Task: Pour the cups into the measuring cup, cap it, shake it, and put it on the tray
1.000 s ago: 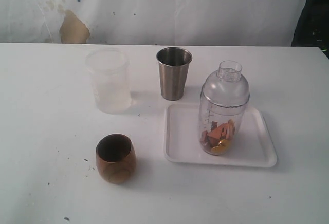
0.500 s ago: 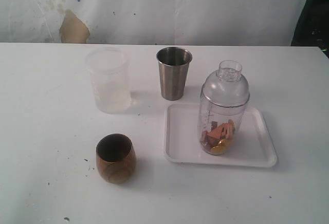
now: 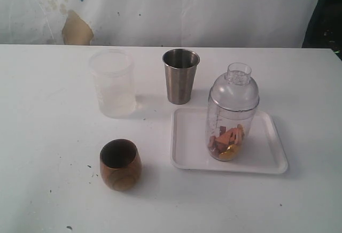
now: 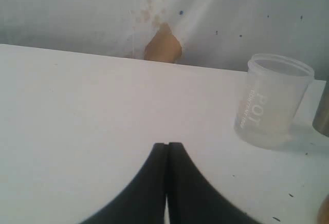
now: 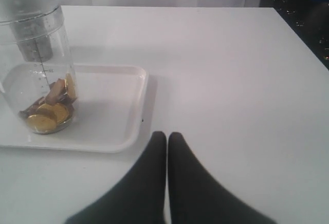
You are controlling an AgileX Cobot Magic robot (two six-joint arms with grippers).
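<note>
measuring cup (image 3: 233, 115) stands lidded on the tray (image 3: 187, 137), orange and gold bits inside. steel tumbler (image 3: 180, 76) just behind the tray, wooden cup (image 3: 120, 164) out front-left. my left pincer (image 4: 167, 147) and right pincer (image 5: 167, 135) are both pinched together, holding nothing.

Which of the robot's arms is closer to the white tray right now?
Right. The right fingers, shut, are held well above the table, in front of the tray. The left fingers face the frosted cup, and the tray is not in their view.
</note>
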